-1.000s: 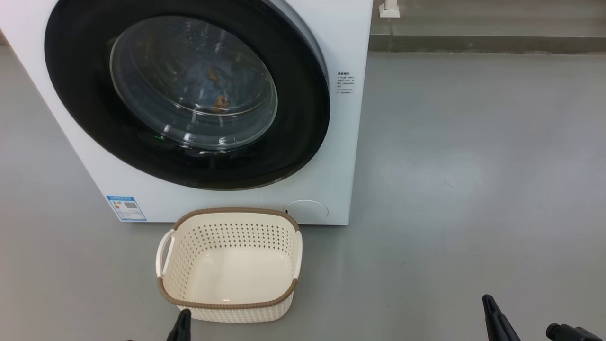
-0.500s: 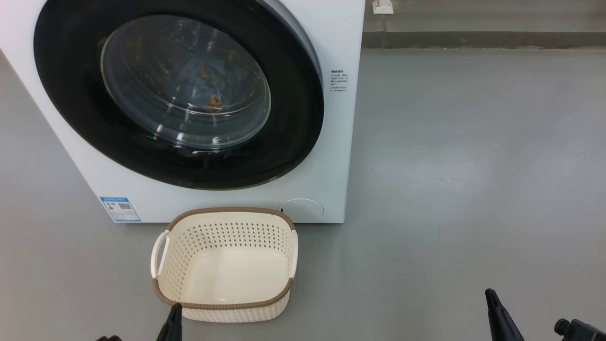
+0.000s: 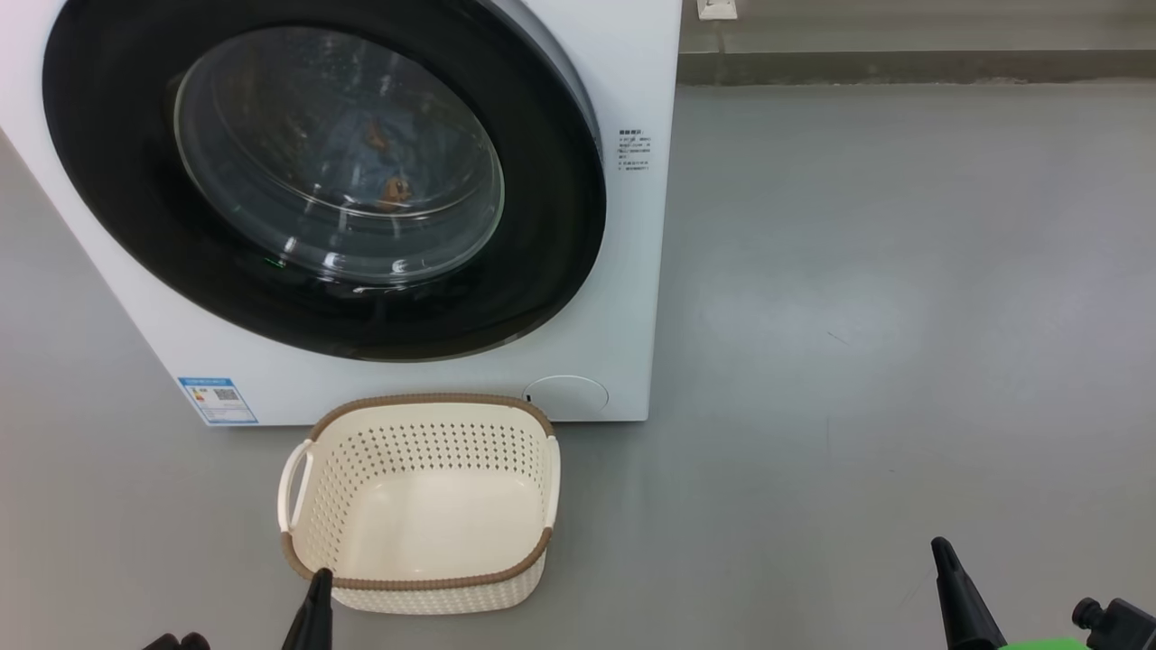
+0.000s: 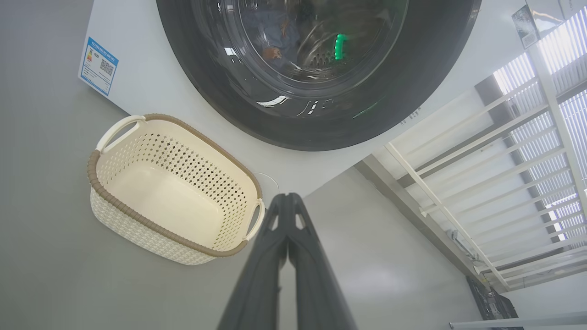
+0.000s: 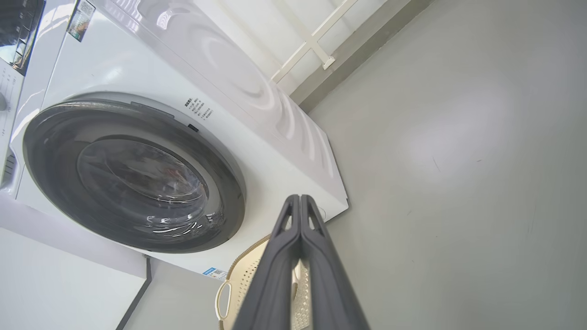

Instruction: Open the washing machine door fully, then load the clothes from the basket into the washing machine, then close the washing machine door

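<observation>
The basket (image 3: 424,442) lies lengthwise along washing machine (image 3: 623,298); left pincer (image 4: 287,197), right pincer (image 5: 300,198) pressed together.

The left gripper (image 4: 287,198) has two long fingers (image 4: 259,284) of matte dark grey plastic. They are broad at the base and taper to a narrow rounded tip, each with a small slot-shaped cut-out near the end. The right gripper (image 5: 299,198) has the same build and colour. In the head view, a black rounded knob (image 3: 1113,617) sits near it, with a bright green patch (image 3: 1048,645) just beside.

Clothes (image 3: 384,176) in washing machine (image 3: 623,289) — basket (image 3: 424,400) before it
</observation>
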Controlling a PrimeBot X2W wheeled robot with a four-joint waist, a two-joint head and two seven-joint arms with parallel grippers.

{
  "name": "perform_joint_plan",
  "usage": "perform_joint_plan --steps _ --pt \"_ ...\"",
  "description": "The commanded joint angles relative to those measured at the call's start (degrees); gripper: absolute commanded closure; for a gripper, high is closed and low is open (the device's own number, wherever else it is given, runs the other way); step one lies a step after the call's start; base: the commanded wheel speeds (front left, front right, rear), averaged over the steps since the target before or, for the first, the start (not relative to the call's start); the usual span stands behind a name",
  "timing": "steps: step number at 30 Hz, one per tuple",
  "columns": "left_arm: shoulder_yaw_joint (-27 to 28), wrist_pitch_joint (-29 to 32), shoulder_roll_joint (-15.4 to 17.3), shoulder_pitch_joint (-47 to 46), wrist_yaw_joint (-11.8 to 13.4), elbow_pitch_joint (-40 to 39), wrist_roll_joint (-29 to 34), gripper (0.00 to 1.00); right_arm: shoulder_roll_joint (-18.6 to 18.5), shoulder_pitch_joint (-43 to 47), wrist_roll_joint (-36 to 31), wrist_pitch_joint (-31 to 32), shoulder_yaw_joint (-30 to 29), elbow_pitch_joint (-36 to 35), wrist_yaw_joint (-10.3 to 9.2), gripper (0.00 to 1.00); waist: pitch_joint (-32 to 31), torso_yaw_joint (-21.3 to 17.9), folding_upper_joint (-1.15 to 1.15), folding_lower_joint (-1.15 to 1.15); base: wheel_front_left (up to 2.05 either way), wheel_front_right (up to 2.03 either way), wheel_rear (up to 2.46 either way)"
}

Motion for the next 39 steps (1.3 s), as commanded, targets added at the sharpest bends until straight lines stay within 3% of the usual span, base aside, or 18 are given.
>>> perform_joint_plan --steps 1,39 --pt "1.42 0.24 0.97 -2.74 -0.07 -1.08 -1.32 1.00 -0.53 -2.78 1.42 0.32 0.40 -1.22 -0.16 1.00 0.04 -0.07 0.00 0.00 0.00 0.00 0.00" --pt "6.39 6.29 1.26 -6.11 -0.12 -0.21 -23.00 1.00 -0.79 -6.77 24.75 6.57 -0.31 -0.44 -0.26 1.00 1.01 -2.46 0.00 0.00 0.00 0.00 0.00"
